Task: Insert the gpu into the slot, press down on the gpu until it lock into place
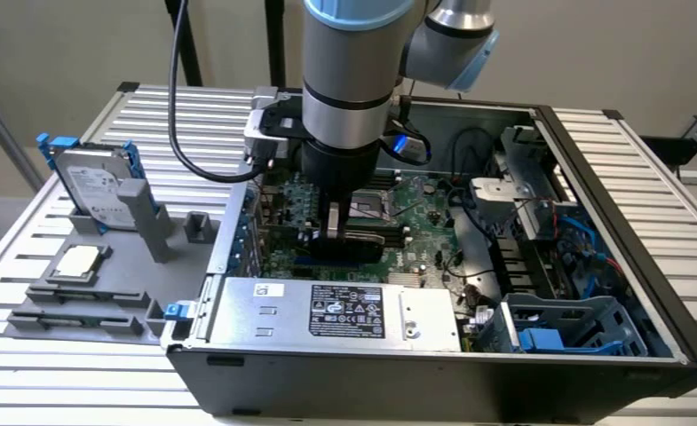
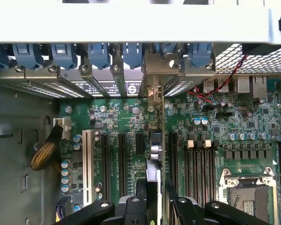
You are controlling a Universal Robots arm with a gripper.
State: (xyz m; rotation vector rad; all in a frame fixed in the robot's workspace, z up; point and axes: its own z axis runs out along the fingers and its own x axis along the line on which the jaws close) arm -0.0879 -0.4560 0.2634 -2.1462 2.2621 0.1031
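My gripper [image 1: 341, 232] reaches down into the open computer case [image 1: 632, 293], shut on the gpu [image 1: 354, 243], a thin black card standing on edge over the green motherboard [image 1: 425, 217]. In the wrist view the gpu [image 2: 154, 157] appears edge-on between my two black fingers [image 2: 140, 199], and its metal bracket [image 2: 154, 91] meets the case's rear panel. A short piece of the blue slot [image 1: 305, 263] shows just under the card's lower edge. The card hides the rest of the slot, so I cannot tell how deep it sits.
A silver power-supply box [image 1: 336, 311] lies in front of the card. Black expansion slots [image 2: 113, 159] and a white one [image 2: 87, 159] flank one side, memory rows [image 2: 199, 164] and the processor socket [image 2: 246, 192] the other. A hard drive [image 1: 93, 186] stands on the outside rack.
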